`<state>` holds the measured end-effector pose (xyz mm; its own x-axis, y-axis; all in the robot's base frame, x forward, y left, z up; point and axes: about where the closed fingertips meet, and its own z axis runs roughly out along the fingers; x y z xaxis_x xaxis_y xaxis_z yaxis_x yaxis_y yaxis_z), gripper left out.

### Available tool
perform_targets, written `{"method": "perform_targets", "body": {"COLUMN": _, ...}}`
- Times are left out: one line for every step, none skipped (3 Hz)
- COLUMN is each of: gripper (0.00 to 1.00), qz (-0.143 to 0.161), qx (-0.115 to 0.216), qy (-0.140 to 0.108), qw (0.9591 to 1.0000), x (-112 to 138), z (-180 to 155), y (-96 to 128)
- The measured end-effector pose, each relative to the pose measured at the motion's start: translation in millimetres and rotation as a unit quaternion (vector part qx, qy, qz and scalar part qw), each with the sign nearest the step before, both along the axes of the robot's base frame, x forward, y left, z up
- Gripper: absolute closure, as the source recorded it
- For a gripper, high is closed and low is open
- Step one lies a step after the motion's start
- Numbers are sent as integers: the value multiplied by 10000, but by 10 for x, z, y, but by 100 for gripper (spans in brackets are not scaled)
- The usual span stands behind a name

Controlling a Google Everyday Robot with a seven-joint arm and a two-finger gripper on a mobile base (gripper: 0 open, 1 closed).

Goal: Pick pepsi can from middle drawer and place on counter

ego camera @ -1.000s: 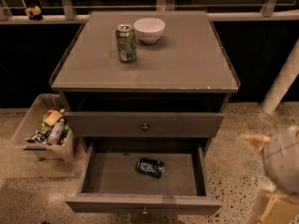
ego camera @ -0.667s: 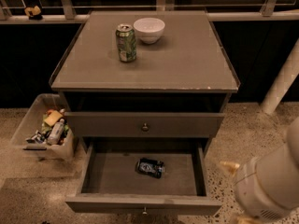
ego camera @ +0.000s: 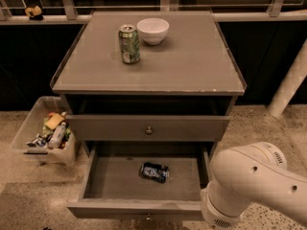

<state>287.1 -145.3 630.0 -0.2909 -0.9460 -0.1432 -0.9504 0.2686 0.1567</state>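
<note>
Pepsi can [ego camera: 154,172] is lying sideways, long axis left-right, in the middle drawer [ego camera: 110,188], left of the white arm [ego camera: 249,183]; the gripper is sitting out of frame, its opening untellable.

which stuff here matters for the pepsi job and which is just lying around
Job:
pepsi can, lying in the open middle drawer
counter
robot arm at lower right, claw out of view

Lying about:
green can
white bowl
bin of clutter

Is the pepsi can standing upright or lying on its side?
On its side: the pepsi can lies flat on the open middle drawer floor. The gripper is not in view; only the arm shows, lower right.
</note>
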Motion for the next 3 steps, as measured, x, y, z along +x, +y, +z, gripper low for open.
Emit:
{"method": "perform_targets", "body": {"gripper": 0, "qz": -354, "qx": -63, "qy": 89, "qw": 9993, "x": 10, "z": -15, "y": 19}}
{"method": "perform_targets", "body": {"gripper": 0, "qz": -259, "qx": -106, "qy": 184, "qw": 9994, "x": -8, "z": -177, "y": -8}}
{"method": "perform_targets", "body": {"gripper": 0, "qz": 307, "qx": 9, "qy": 42, "qw": 9995, "x": 372, "z": -456, "y": 146}}
